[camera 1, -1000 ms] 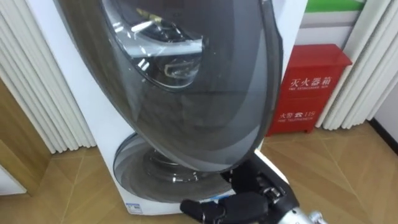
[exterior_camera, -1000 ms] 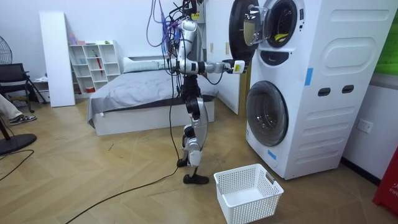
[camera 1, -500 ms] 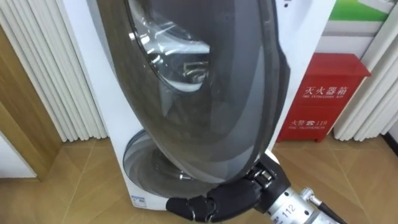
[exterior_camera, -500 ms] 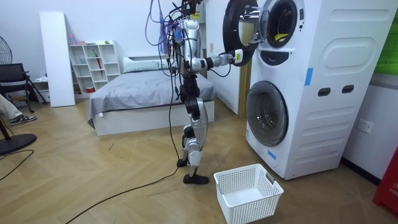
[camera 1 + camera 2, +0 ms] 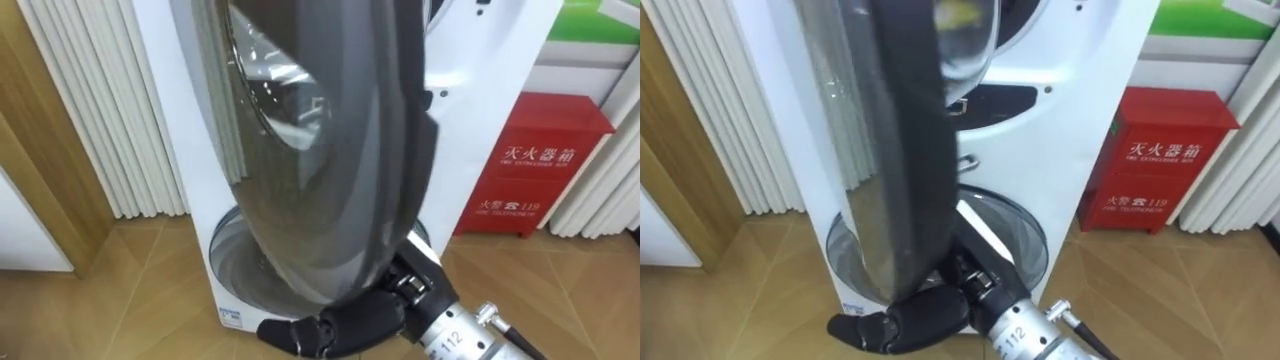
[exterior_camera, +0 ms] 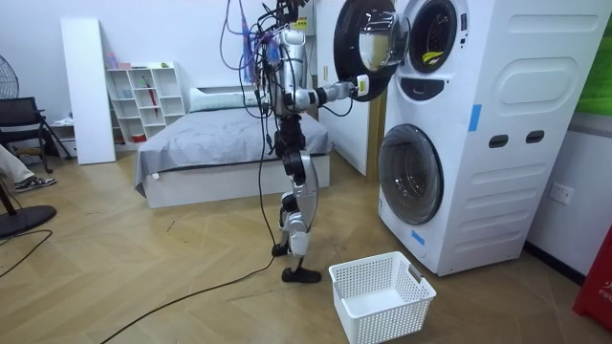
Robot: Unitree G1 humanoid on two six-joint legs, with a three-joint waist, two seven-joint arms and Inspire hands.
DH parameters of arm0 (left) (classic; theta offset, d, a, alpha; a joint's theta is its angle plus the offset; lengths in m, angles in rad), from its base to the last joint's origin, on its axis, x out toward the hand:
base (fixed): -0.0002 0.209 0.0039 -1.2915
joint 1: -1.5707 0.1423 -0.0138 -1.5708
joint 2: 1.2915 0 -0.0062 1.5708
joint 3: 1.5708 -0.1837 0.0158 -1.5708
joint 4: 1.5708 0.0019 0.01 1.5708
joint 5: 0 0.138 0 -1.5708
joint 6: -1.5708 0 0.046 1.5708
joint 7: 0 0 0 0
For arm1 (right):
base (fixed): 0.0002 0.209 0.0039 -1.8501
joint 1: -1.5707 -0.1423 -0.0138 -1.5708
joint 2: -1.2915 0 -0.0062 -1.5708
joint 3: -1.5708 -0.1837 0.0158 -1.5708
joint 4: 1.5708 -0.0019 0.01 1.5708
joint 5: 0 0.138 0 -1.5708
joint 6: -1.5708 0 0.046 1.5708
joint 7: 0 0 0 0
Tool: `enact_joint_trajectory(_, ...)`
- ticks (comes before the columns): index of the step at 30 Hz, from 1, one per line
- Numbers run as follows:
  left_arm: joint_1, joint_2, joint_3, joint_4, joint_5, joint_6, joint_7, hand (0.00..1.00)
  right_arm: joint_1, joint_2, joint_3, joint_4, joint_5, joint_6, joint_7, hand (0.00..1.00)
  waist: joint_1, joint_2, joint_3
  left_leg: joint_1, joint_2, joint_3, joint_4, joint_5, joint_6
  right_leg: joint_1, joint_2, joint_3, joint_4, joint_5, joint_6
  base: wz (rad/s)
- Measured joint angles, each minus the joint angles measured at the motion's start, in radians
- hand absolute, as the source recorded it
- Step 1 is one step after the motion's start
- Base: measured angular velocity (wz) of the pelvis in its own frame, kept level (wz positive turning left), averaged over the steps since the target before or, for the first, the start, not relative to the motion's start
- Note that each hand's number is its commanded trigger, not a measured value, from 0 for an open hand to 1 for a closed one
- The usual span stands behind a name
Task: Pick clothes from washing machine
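Right hand (image 5: 335, 322), black and glossy, sits at 6 o'clock in the eye view: fingers stretched nearly straight toward 9 o'clock, laid against the bottom rim of the large round smoked-plastic upper door (image 5: 320, 150), gripping nothing. Judgement: a flat-fingered push to swing the door wide, which suits a smooth curved rim with no handle there. The door is dark and translucent with a bulging clear glass bowl at its centre. It stands nearly edge-on to the head, so it blocks the line to the drum. Behind it, at 6 o'clock, is the grey-ringed round lower door (image 5: 1005, 230), shut, set in the tall white enamelled stacked washing machine (image 6: 516, 124). Clothes: a yellowish scrap (image 6: 432, 59) shows in the upper drum mouth, not yet reached. White plastic lattice basket (image 6: 381, 296) waits on the wood floor at the machine's foot, likely for the load. At 3 o'clock, farthest, stands a red metal box (image 5: 545, 165).
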Motion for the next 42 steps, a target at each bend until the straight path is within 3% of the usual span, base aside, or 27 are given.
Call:
enact_joint_trajectory(6, -0.012, 0.009, -0.013, 0.001, 0.000, 0.004, 0.007, 0.00, -0.045, 0.000, 0.065, 0.000, 0.000, 0.013, -0.012, 0.00, 0.018, -0.020, 0.0002, -0.003, 0.002, -0.013, -0.001, 0.002, -0.002, 0.007, 0.000, -0.013, -0.007, 0.000, -0.002, 0.08)
enact_joint_trajectory(10, -0.015, 0.014, -0.013, 0.000, 0.000, 0.011, 0.007, 0.00, -0.114, 0.000, 0.118, 0.002, 0.000, 0.044, -0.011, 0.00, 0.034, -0.033, 0.0054, -0.009, -0.001, -0.029, -0.001, 0.002, -0.002, 0.009, -0.003, -0.026, -0.009, -0.003, -0.001, 0.13)
enact_joint_trajectory(15, -0.023, 0.016, -0.010, -0.001, 0.000, 0.016, 0.007, 0.00, -0.201, 0.012, 0.188, 0.002, 0.000, 0.046, 0.021, 0.00, 0.069, -0.043, 0.0045, -0.018, -0.007, -0.048, 0.000, 0.002, -0.002, 0.020, -0.009, -0.046, -0.025, -0.006, 0.004, 0.18)
enact_joint_trajectory(18, -0.030, 0.013, -0.010, -0.001, 0.000, 0.031, 0.007, 0.00, -0.247, 0.039, 0.239, 0.002, 0.000, 0.046, 0.057, 0.00, 0.071, -0.039, 0.0067, -0.018, -0.013, -0.069, 0.001, 0.002, -0.002, 0.037, -0.014, -0.071, -0.029, -0.014, 0.012, 0.35)
enact_joint_trajectory(24, -0.031, -0.001, -0.010, -0.001, -0.001, 0.061, 0.007, 0.00, -0.273, 0.041, 0.256, 0.002, 0.023, 0.057, 0.100, 0.00, 0.094, -0.014, 0.0188, -0.013, -0.021, -0.083, -0.005, -0.001, 0.002, 0.055, -0.021, -0.081, -0.035, -0.021, 0.021, 0.15)
enact_joint_trajectory(33, -0.030, -0.004, -0.010, -0.020, -0.001, 0.075, 0.007, 0.00, -0.273, 0.041, 0.255, 0.002, 0.027, 0.059, 0.106, 0.00, 0.097, -0.001, 0.0129, -0.014, -0.021, -0.092, -0.006, -0.001, 0.003, 0.054, -0.022, -0.081, -0.030, -0.023, 0.024, 0.03)
enact_joint_trajectory(42, -0.032, -0.004, -0.010, -0.040, -0.001, 0.094, 0.007, 0.00, -0.273, 0.031, 0.253, 0.002, 0.028, 0.071, 0.117, 0.00, 0.088, 0.005, 0.0131, -0.021, -0.021, -0.097, -0.004, -0.002, 0.004, 0.053, -0.022, -0.080, -0.024, -0.024, 0.025, 0.02)
